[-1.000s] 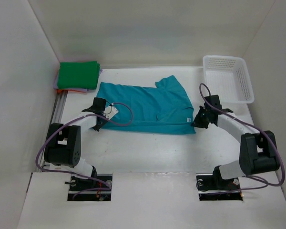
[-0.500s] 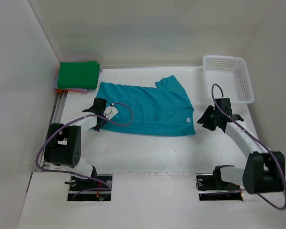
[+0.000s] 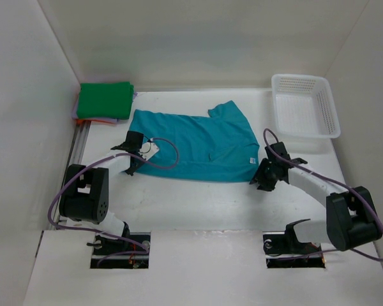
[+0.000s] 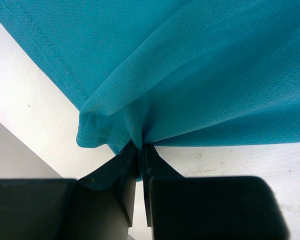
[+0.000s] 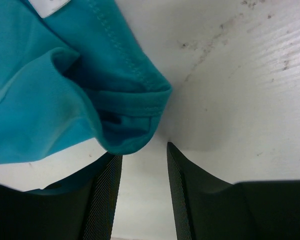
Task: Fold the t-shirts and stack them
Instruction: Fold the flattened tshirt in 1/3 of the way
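A teal t-shirt (image 3: 198,143) lies spread out, partly folded, in the middle of the table. My left gripper (image 3: 130,168) is at its near left corner; in the left wrist view the gripper (image 4: 139,146) is shut on a pinch of the teal hem (image 4: 105,131). At the shirt's near right corner is my right gripper (image 3: 260,180). In the right wrist view that gripper (image 5: 144,150) is open, the rolled teal corner (image 5: 125,125) just ahead of its left finger, not held. A folded green t-shirt (image 3: 104,100) tops a stack at the back left, with purple (image 3: 75,109) and orange (image 3: 82,121) edges showing beneath.
A white mesh basket (image 3: 298,77) stands at the back right. White walls close in the table on the left, back and right. A metal rail (image 3: 80,143) runs along the left side below the stack.
My right gripper has opened, swung out to the right away from the shirt, then come back to its near right corner. The left gripper has kept its hold and place.
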